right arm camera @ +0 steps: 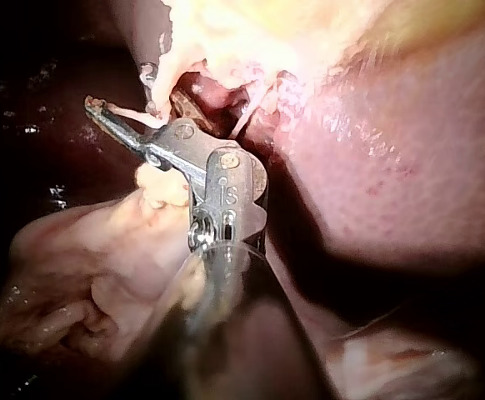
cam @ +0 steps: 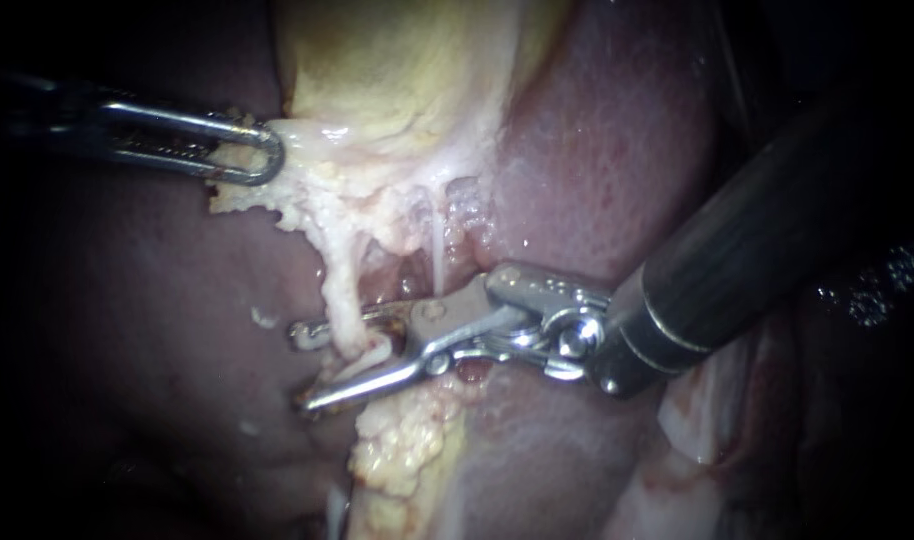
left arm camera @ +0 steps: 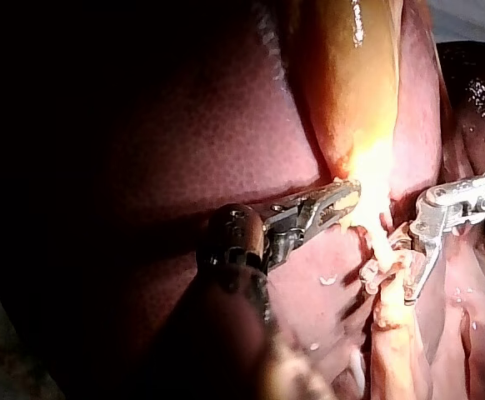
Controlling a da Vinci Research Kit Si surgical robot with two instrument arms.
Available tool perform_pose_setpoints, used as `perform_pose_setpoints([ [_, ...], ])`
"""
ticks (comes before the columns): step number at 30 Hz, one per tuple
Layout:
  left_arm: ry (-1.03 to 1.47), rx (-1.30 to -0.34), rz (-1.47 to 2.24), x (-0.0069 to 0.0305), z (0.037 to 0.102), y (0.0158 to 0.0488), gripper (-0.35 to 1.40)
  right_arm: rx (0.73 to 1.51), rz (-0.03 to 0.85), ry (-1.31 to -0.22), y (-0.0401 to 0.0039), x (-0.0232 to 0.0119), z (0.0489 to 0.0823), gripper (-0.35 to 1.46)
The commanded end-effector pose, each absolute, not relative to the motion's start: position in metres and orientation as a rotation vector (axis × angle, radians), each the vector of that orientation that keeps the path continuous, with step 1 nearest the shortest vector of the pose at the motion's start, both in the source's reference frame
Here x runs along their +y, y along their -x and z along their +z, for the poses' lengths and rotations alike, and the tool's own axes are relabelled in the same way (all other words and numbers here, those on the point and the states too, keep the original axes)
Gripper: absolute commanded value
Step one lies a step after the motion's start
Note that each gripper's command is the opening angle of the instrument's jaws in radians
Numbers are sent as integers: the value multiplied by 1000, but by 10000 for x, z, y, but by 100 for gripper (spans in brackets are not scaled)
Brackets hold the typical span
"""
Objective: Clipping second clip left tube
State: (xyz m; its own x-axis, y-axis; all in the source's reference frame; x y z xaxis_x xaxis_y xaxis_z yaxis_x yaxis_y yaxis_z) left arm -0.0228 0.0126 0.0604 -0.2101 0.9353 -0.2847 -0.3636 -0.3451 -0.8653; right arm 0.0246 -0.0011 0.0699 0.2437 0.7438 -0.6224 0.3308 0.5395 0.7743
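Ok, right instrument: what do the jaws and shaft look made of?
Jaws of the right instrument: bare polished metal, probably steel, silvery with bright glints; they stand open around the left tube. Its shaft: dark matte sleeve, maybe polymer or a coating, no glints, pale bands near the wrist.

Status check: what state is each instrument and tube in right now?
left instrument, shut on the gallbladder edge
right instrument, open, astride the left tube
left tube, stretched, between the right instrument's open tips, not yet squeezed
right tube, taut, bare, untouched
gallbladder, held by its edge
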Motion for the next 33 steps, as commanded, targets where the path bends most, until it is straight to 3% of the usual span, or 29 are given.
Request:
perform_pose_setpoints([
  [1, 1045, -829, 1725, 126, 605, 228, -35, 1352, 353, -1037, -245, -12, 695, 42],
  [12, 1045, -830, 1725, 126, 604, 226, -35, 1352, 315, -1087, -238, -28, 645, 37],
  [18, 1045, -830, 1725, 126, 604, 226, -35, 1353, 315, -1092, -236, -26, 637, 31],
  [33, 1045, -830, 1725, 126, 605, 226, -35, 1352, 308, -1094, -225, -26, 646, -27],
])
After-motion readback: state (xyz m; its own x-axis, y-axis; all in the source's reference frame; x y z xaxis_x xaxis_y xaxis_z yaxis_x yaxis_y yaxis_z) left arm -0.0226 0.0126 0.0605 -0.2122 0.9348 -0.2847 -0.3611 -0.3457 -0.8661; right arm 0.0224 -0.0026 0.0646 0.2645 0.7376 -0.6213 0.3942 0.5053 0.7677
